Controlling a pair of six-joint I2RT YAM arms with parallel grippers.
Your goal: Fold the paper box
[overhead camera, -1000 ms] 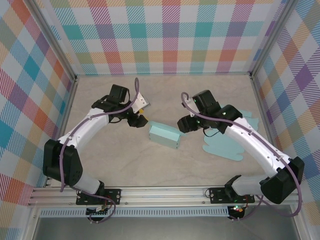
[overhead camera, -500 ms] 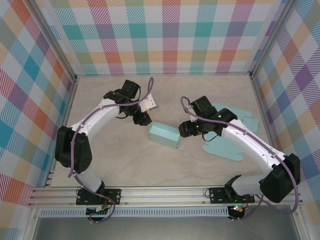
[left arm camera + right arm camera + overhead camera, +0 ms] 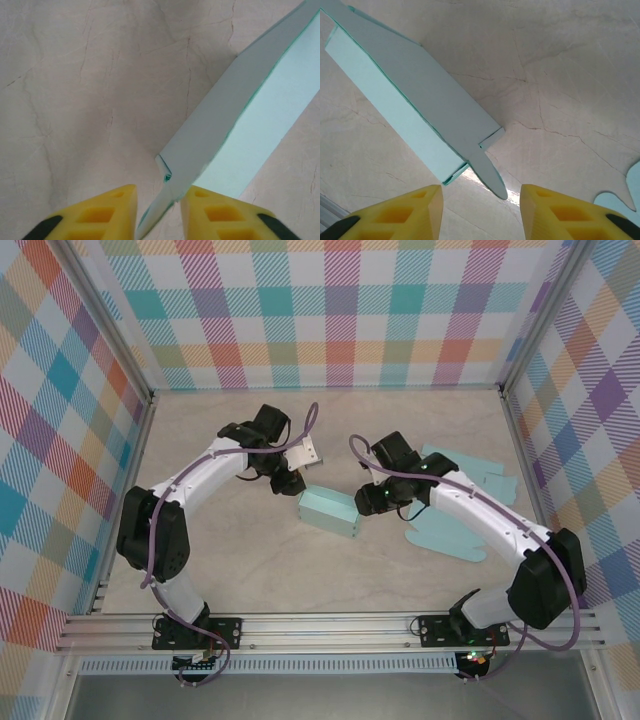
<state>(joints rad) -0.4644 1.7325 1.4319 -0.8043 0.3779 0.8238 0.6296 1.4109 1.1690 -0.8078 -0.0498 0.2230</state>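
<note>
Pale teal card makes up the paper box (image 3: 329, 512), which lies closed along its length near the middle of the tabletop (image 3: 230, 570). It sits on a slant, its left end a little nearer the far edge than its right end. The tabletop is beige with fine marble-like veins.

The left gripper (image 3: 291, 483) is at the box's left end, on the side towards the far edge. In the left wrist view its yellow fingers (image 3: 100, 215) stand only a narrow way apart, and a thin end flap (image 3: 152, 222) of the box runs down into the gap between them. The flap runs down close to the left-hand finger, while bare tabletop shows between it and the other finger — so the jaws are slightly spread around the flap, not pressed onto it.

The right gripper (image 3: 370, 502) is at the box's right end. From the right wrist view its two yellow fingers (image 3: 410, 210) are spread wide, and a rounded tab (image 3: 490, 182) sticking out from the box's corner points into the space between them, touching neither. The end of the box there looks partly open — light shows under the corner beside the tab.

Flat teal cut-outs (image 3: 445, 535) of the same card lie near the right edge of the tabletop, partly under the right arm (image 3: 490, 525) and apart from the box. Plaid walls (image 3: 330, 310) in many colours enclose the tabletop on three sides.
</note>
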